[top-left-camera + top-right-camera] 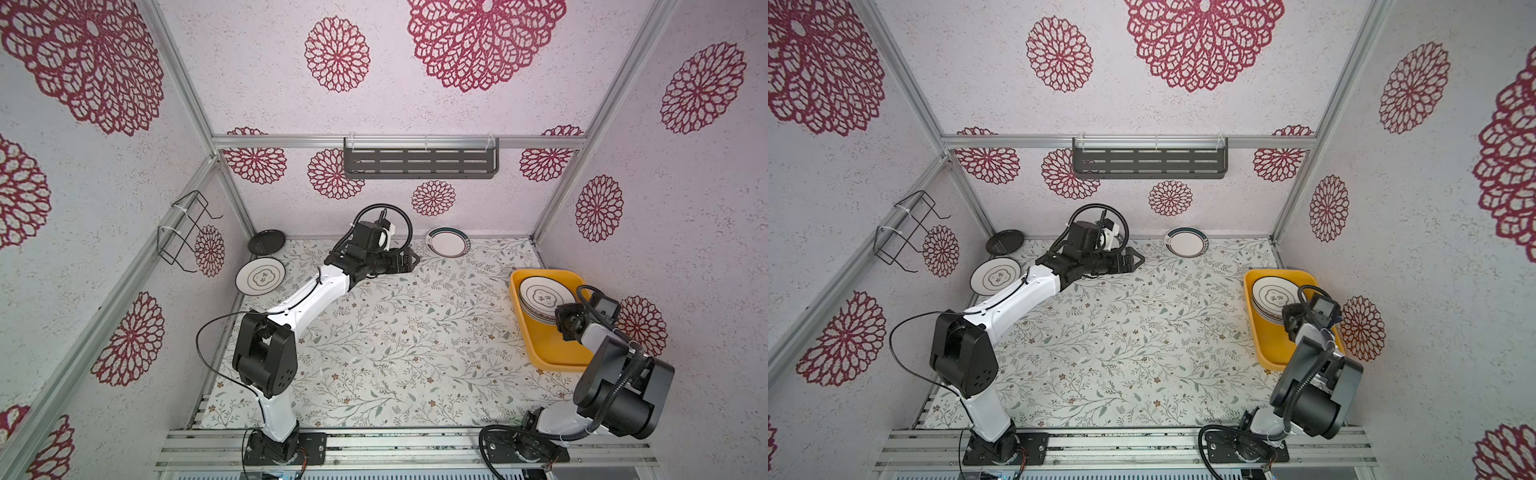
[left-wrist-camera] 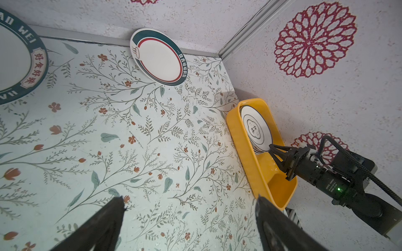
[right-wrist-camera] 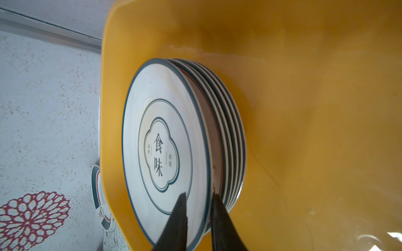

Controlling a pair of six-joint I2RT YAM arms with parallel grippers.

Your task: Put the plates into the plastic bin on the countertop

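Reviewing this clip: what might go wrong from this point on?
1. The right gripper straddles the rim of the top plate; pulling back askew might drag it off the stack.
2. The stack, several plates high, crowds one end of the plastic bin; further plates may slide off.

I am seeing both top views looking steeply down from overhead, sharing the whole white vine-printed countertop point(image 1: 415, 353). The left wrist camera is facing across it toward the shallow yellow-orange plastic bin point(image 2: 248, 156); the right wrist camera is hanging close inside that bin.
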